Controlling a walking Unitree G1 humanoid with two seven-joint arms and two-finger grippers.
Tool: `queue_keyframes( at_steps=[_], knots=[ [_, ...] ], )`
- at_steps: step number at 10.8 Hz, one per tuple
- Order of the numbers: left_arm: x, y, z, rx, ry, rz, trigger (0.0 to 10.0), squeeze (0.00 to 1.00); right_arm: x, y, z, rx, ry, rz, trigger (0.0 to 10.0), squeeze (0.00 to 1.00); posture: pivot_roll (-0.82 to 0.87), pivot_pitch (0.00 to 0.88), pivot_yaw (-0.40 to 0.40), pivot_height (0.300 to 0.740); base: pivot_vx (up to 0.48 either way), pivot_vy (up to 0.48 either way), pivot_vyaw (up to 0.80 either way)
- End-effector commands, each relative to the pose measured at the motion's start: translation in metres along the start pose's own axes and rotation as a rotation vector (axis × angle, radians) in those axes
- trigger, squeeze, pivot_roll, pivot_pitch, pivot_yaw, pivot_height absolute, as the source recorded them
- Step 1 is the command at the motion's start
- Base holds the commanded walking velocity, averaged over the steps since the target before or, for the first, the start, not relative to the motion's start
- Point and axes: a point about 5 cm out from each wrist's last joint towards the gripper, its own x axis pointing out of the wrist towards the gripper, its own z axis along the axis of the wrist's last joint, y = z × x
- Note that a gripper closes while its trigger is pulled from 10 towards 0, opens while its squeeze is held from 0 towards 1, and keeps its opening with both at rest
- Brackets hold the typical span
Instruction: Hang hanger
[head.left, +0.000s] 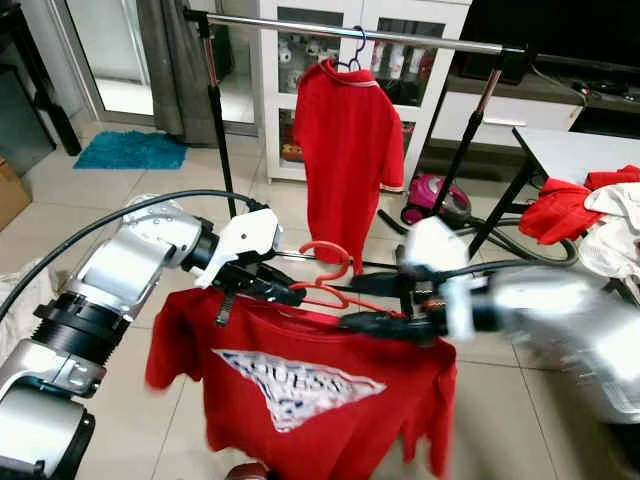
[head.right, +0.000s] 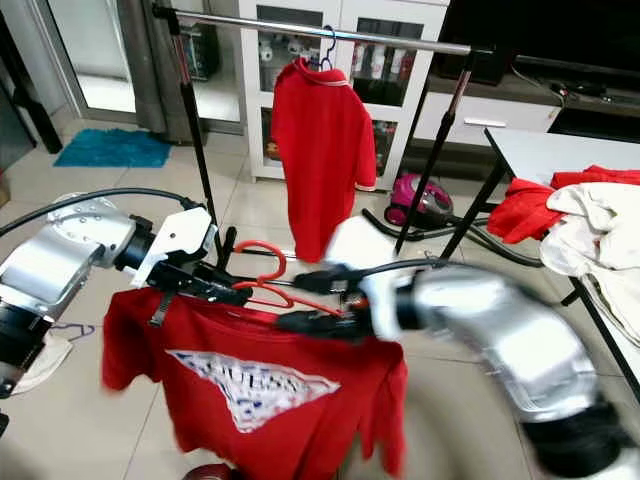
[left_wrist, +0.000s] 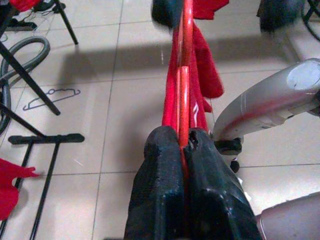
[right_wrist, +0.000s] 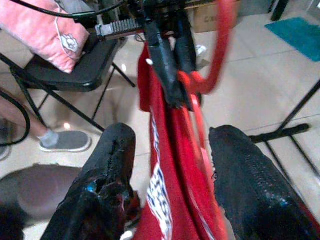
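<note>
A red hanger (head.left: 330, 265) carries a red T-shirt (head.left: 300, 400) with a white and blue logo, held up at chest height in front of me. My left gripper (head.left: 290, 293) is shut on the hanger's bar near the hook; in the left wrist view its fingers (left_wrist: 160, 165) pinch the red hanger (left_wrist: 184, 85). My right gripper (head.right: 305, 298) is blurred and stands open from the right, one finger above and one below the hanger's shoulder. In the right wrist view its fingers (right_wrist: 117, 147) straddle the shirt (right_wrist: 175, 165). The clothes rail (head.left: 400, 38) runs across the back.
Another red shirt (head.left: 345, 150) hangs on the rail. A white table (head.left: 570, 150) with a pile of clothes (head.left: 590, 215) stands at right, a pink vacuum (head.left: 435, 195) under the rail. A folding chair (right_wrist: 85, 70) and a person's shoe (right_wrist: 65, 141) lie behind me.
</note>
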Motion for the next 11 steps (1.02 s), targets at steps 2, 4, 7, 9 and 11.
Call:
queue_keyframes(
  at_steps=[2,4,7,9,11],
  knots=[
    [0.001,0.001,0.011,0.052,-0.013,-0.003,0.0,0.0,0.008,-0.005,-0.001,0.025,-0.002,-0.056,0.0,0.0,0.09,0.0,-0.02,0.74,0.0,0.0,0.0],
    [0.004,-0.001,0.012,0.055,-0.021,-0.016,0.0,0.0,0.016,-0.001,0.001,0.025,-0.018,-0.035,0.0,0.0,0.09,0.0,-0.022,0.74,0.0,0.0,0.0],
    [0.004,-0.001,0.013,0.058,-0.027,-0.02,0.0,0.0,0.023,-0.001,0.0,0.026,-0.002,-0.037,0.0,0.0,0.09,0.0,-0.023,0.74,0.0,0.0,0.0],
    [0.004,-0.001,0.014,0.059,-0.029,-0.02,0.0,0.0,0.022,-0.002,0.0,0.026,0.003,-0.042,0.0,0.0,0.09,0.0,-0.023,0.74,0.0,0.0,0.0],
    [0.004,0.001,0.015,0.058,-0.034,-0.016,0.0,0.0,0.022,-0.002,-0.001,0.024,0.005,-0.038,0.0,0.0,0.09,0.0,-0.025,0.74,0.0,0.0,0.0]
  ],
)
